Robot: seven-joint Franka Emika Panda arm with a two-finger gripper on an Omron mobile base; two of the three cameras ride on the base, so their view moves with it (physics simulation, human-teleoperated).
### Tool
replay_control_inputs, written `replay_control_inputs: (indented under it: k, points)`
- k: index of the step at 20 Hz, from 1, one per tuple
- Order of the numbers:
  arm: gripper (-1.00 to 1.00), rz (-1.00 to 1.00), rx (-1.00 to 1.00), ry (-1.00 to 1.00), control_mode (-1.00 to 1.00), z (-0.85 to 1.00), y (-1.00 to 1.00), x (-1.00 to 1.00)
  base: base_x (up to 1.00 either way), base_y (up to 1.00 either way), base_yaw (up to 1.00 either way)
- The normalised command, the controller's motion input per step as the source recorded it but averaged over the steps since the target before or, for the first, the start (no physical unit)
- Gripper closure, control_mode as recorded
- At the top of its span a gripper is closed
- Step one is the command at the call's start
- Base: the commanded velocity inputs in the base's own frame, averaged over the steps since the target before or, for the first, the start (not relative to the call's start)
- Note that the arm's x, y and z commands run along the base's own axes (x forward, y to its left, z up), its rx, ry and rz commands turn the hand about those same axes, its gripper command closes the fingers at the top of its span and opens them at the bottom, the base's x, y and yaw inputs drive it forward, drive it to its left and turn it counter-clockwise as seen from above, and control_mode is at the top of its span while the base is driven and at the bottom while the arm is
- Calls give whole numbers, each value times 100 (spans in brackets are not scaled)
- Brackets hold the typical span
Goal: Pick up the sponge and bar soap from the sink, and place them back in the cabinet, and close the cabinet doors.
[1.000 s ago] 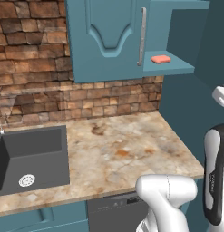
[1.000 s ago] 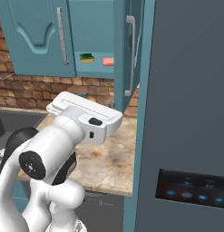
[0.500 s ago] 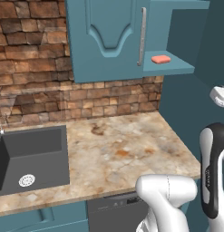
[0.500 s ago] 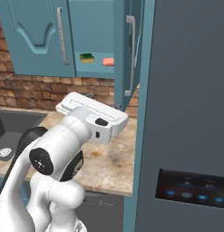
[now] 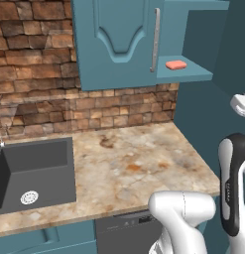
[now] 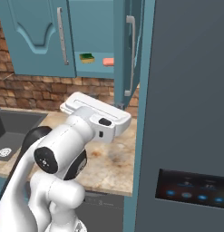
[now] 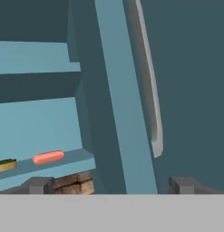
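On the cabinet shelf we list two items, side by side and apart: the sponge, yellow with a green top, and the pink soap, both lying flat near the front edge, so their part of the task looks done. Sink: nothing in it but the white drain, which fits that reading. Left door: shut. Right door: standing open, edge toward us, its silver handle just ahead of the hand. Jaws: spread wide, holding nothing, tips either side of the door edge; we judge they are lined up to push it closed. Table: marbled top.
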Motion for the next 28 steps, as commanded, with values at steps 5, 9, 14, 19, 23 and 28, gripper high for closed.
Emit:
replay_control_inputs:
  k: [5, 9, 14, 19, 23, 28]
  points:
    - [-100, 0, 0, 0, -100, 0, -15, 28, 0, 0, 0]
    - [-100, 0, 0, 0, -100, -10, -5, 26, 0, 0, 0]
    - [-100, 1, 0, 0, -100, -17, 0, 33, 0, 0, 0]
    - [-100, 4, 0, 0, -100, -13, 0, 33, 0, 0, 0]
    - [-100, 13, 0, 0, -100, -7, 6, 32, 0, 0, 0]
    - [-100, 23, 0, 0, -100, -13, 27, 34, 0, 0, 0]
